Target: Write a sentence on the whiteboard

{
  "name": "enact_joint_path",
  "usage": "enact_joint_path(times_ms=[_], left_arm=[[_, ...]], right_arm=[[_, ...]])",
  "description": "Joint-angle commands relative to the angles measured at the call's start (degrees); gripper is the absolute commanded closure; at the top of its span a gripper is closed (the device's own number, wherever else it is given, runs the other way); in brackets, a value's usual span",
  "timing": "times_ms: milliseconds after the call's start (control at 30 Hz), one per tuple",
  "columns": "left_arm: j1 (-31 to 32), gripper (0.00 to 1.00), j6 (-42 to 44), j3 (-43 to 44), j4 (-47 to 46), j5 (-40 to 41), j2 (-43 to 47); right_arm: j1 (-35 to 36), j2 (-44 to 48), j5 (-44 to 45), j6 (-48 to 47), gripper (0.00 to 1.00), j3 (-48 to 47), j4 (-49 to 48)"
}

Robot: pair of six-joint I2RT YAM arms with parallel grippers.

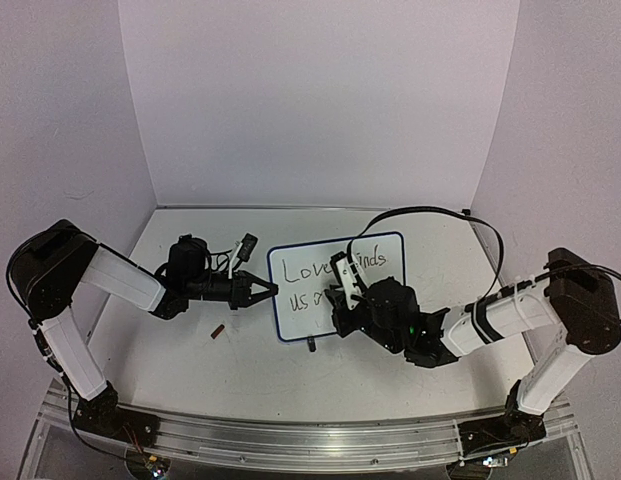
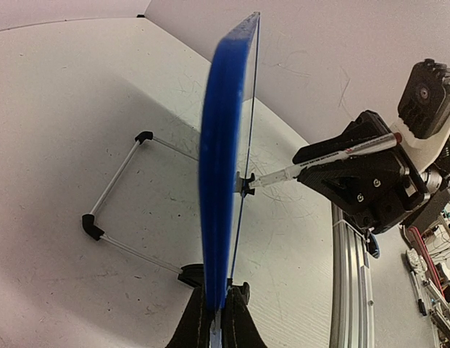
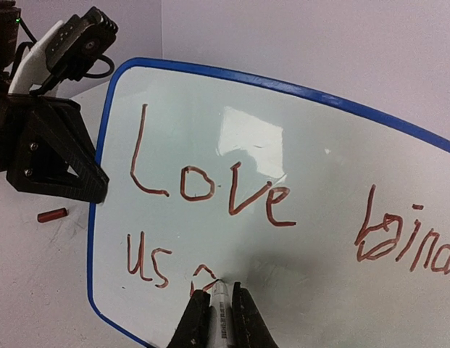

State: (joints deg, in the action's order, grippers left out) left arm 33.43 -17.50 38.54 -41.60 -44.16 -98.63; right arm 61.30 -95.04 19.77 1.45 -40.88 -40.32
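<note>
The whiteboard (image 1: 290,262) with a blue rim stands upright at the table's middle. My left gripper (image 1: 265,291) is shut on its left edge, and the left wrist view shows the blue rim (image 2: 223,145) edge-on between the jaws (image 2: 217,308). My right gripper (image 1: 342,292) is shut on a marker (image 3: 221,319), with the tip touching the board face (image 3: 319,239). The sentence (image 3: 210,185) is in dark red: "Love binds" on the top line, "us" and a partly drawn letter below. The marker also shows in the left wrist view (image 2: 333,154).
A small dark red cap (image 1: 217,330) lies on the table left of the board and also shows in the right wrist view (image 3: 52,214). The board's wire stand (image 2: 116,188) with black feet reaches out behind it. An aluminium rail (image 1: 290,435) runs along the near edge.
</note>
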Motion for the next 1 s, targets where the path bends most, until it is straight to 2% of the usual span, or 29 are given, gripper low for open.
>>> enact_joint_path(times_ms=[0, 433, 967], left_arm=[[-0.1, 1.0, 1.2, 0.1, -1.7, 0.8, 2.1], [-0.1, 1.0, 1.2, 0.2, -1.6, 0.7, 2.0], [-0.2, 1.0, 1.3, 0.0, -1.7, 0.8, 2.4]], right_arm=[[-1.4, 1.8, 3.0, -1.0, 1.0, -2.1, -1.6], [-0.9, 0.4, -1.7, 3.5, 1.0, 0.2, 1.0], [-0.6, 1.1, -0.3, 6.2, 1.0, 2.4, 3.5]])
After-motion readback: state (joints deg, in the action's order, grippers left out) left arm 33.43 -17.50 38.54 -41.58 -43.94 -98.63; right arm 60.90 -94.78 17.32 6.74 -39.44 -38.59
